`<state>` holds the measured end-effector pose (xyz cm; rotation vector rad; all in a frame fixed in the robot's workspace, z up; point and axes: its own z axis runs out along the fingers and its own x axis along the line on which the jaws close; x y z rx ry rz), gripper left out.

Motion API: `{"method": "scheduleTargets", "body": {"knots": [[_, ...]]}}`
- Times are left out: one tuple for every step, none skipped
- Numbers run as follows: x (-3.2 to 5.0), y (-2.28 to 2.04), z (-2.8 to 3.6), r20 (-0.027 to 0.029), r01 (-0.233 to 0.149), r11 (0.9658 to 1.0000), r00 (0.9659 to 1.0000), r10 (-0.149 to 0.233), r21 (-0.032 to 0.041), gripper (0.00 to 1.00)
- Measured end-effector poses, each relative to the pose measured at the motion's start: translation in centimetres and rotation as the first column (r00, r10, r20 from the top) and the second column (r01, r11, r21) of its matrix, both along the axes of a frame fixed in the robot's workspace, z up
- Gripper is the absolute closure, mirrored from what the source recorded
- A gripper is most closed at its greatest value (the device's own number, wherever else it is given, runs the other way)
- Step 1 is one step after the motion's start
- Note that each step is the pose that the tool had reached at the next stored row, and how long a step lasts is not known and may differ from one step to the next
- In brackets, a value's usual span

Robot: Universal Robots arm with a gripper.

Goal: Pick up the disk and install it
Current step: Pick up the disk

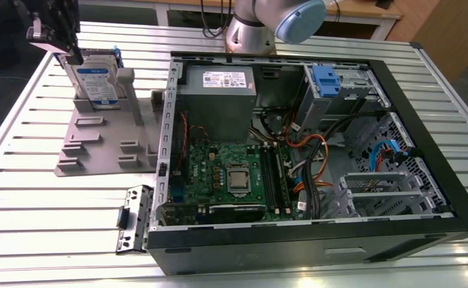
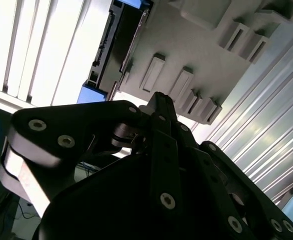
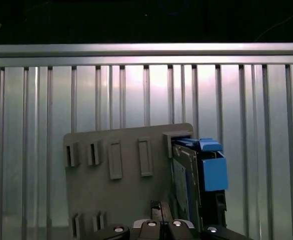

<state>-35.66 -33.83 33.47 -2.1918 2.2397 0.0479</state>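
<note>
In the exterior view the disk (image 1: 98,81) stands on its short edge in a slot of the grey holder (image 1: 98,147). This is at about 10 o'clock from the middle of the open computer case (image 1: 298,246). Its long axis goes up and down, from 12 to 6 o'clock in that view, and the top leans a little back toward 12 o'clock. The flat face with the label looks toward 6 o'clock, and a blue rail runs along the edge on the 3 o'clock side. The holder lies on the slatted metal table (image 1: 34,204), just beside the case wall.

The gripper (image 1: 72,57) hangs at about 11 o'clock of the disk, close over its upper corner. Whether it touches the disk, I cannot tell. In the second wrist view its fingers (image 2: 164,135) are pressed together, with nothing between them.

In the first wrist view the disk (image 3: 186,175) shows its thin edge with the blue rail, standing at the side of the holder (image 3: 116,195), near the gripper (image 3: 156,206).

Inside the case, the power supply (image 1: 218,90) sits at 12 o'clock of the motherboard (image 1: 230,171), and the blue latch (image 1: 324,78) is at 2 o'clock.
</note>
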Motion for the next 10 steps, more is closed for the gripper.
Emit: {"method": "scheduleTargets", "body": {"knots": [[0.0,0.0,0.0,0.0,-0.01,1.0,1.0,0.01,0.0,0.9],[0.0,0.0,0.0,0.0001,-0.019,0.9998,0.9998,0.019,0.0,0.9],[0.0,0.0,0.0,0.0001,-0.028,0.9996,0.9996,0.028,0.0,0.9],[0.0,0.0,0.0,0.0,-0.035,0.9994,0.9994,0.035,0.0,0.9],[0.0,0.0,0.0,0.0001,-0.037,0.9993,0.9993,0.037,0.0,0.9],[0.0,0.0,0.0,0.0,-0.037,0.9993,0.9993,0.037,0.0,0.9],[0.0,0.0,0.0,0.0,-0.037,0.9993,0.9993,0.037,-0.0001,0.9],[0.0,0.0,0.0,0.0,-0.037,0.9993,0.9993,0.037,0.0,0.9],[0.0,0.0,0.0,0.0,-0.037,0.9993,0.9993,0.037,-0.0001,0.9],[0.0,0.0,0.0,0.0,-0.037,0.9993,0.9993,0.037,-0.0001,0.9]]}}
